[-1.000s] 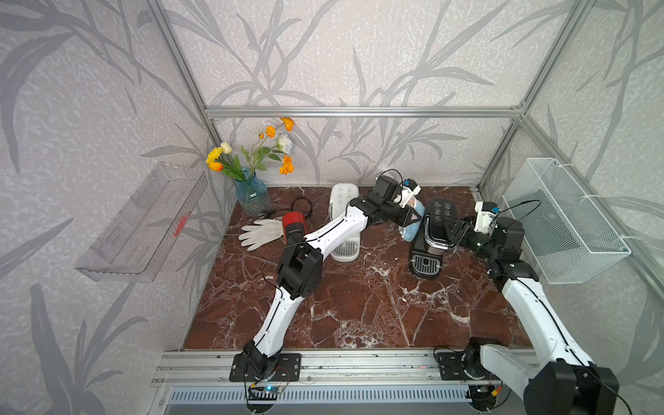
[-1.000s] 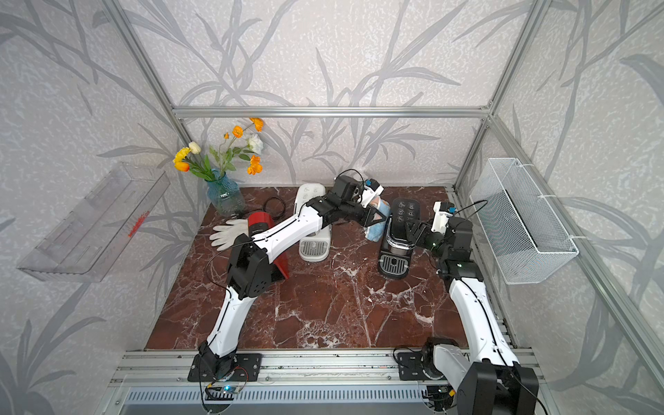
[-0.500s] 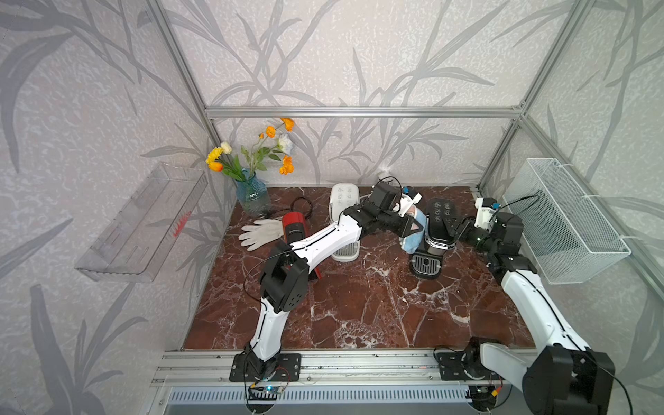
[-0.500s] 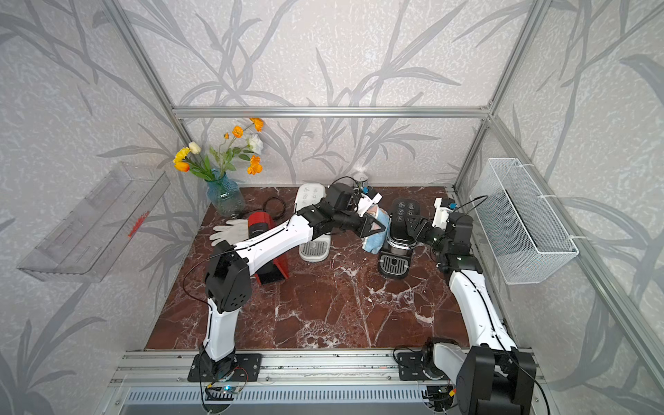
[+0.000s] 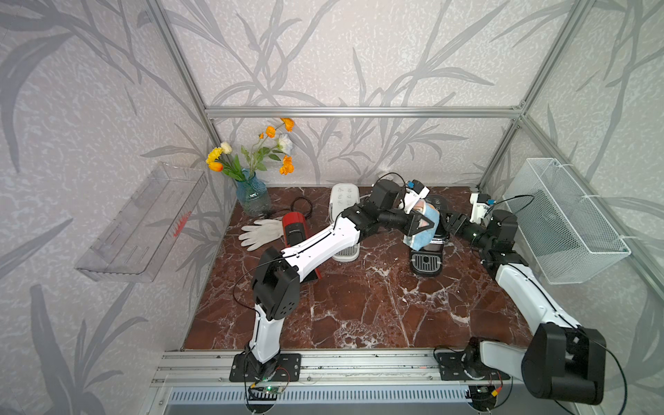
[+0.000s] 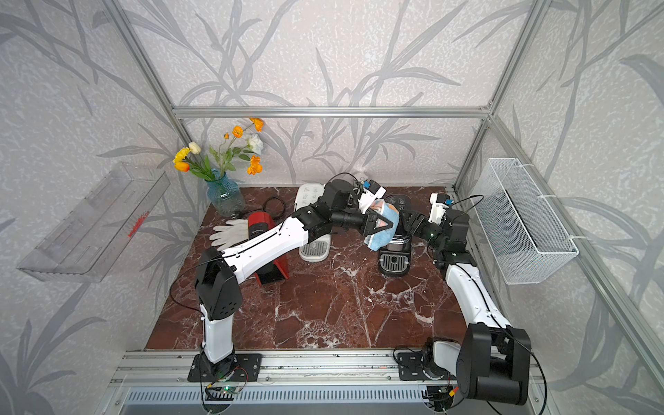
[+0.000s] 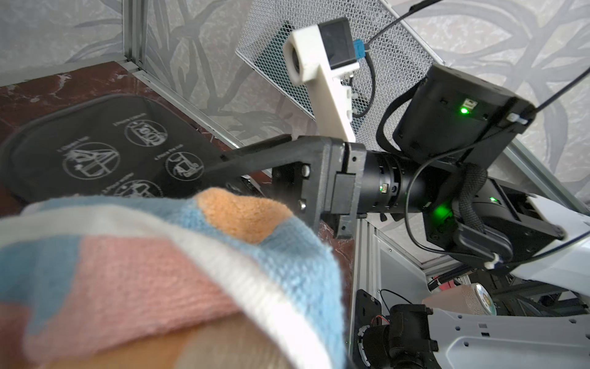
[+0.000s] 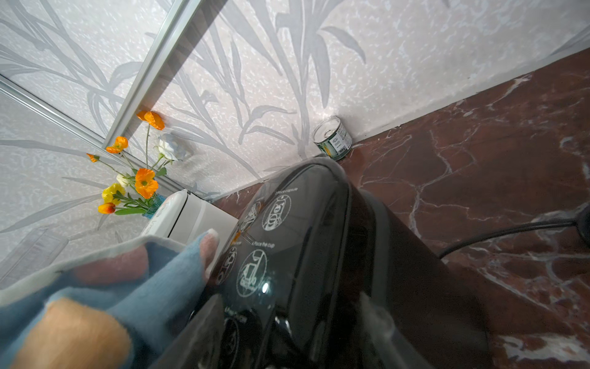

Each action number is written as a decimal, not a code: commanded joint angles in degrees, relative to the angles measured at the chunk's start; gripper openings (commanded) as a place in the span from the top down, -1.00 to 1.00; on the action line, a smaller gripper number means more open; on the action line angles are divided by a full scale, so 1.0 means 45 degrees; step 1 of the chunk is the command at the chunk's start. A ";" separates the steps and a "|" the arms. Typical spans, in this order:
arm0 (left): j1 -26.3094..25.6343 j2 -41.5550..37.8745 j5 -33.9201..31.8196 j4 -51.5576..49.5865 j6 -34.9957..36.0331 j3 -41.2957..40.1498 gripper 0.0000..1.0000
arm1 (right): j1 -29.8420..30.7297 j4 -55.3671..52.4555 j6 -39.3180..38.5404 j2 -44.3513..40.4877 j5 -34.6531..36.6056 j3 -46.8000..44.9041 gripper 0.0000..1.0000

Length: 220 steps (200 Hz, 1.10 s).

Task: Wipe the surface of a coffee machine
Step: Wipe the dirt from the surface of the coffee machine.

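Note:
A black coffee machine (image 5: 425, 262) (image 6: 393, 260) stands at the back right of the marble table. My left gripper (image 5: 429, 224) (image 6: 386, 222) is shut on a blue, pink, orange and white cloth (image 5: 420, 239) (image 6: 377, 240). The cloth is pressed against the machine's upper left side. In the left wrist view the cloth (image 7: 159, 271) hides the fingers, and the printed lid (image 7: 95, 153) lies beyond. My right gripper (image 5: 447, 224) (image 6: 407, 222) reaches in from the right. In the right wrist view the right gripper (image 8: 287, 326) has a finger on either side of the machine's body (image 8: 319, 255).
A white coffee machine (image 5: 343, 215) and a red one (image 5: 294, 230) stand left of the black one, with white gloves (image 5: 260, 233) and a flower vase (image 5: 253, 194) beyond. A small tin (image 8: 332, 139) sits at the back wall. A wire basket (image 5: 564, 222) hangs right, a clear shelf (image 5: 143, 222) left.
My left gripper has slid the cloth up and forward along the machine, and the left elbow has swung out toward the front. The right gripper has stayed on the machine.

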 commanded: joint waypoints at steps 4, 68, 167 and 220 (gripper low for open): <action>-0.0201 -0.0183 -0.0425 -0.0857 0.0527 0.1004 0.96 | 0.0520 -0.1641 -0.0006 0.0356 -0.1328 -0.0575 -0.29; -0.0592 0.1141 -0.3921 -0.5008 0.2206 0.4012 0.96 | 0.0505 -0.2181 -0.0274 -0.0228 -0.0689 -0.0758 -0.29; -0.1096 -0.0960 -0.3908 -0.1317 0.0020 -0.2628 0.98 | 0.0304 -0.2476 -0.0456 -0.0476 -0.0234 -0.0929 -0.29; -0.1361 -0.1582 -0.3613 -0.0254 -0.1221 -0.4890 0.99 | 0.0320 -0.2415 -0.0370 -0.0491 -0.0302 -0.0885 -0.29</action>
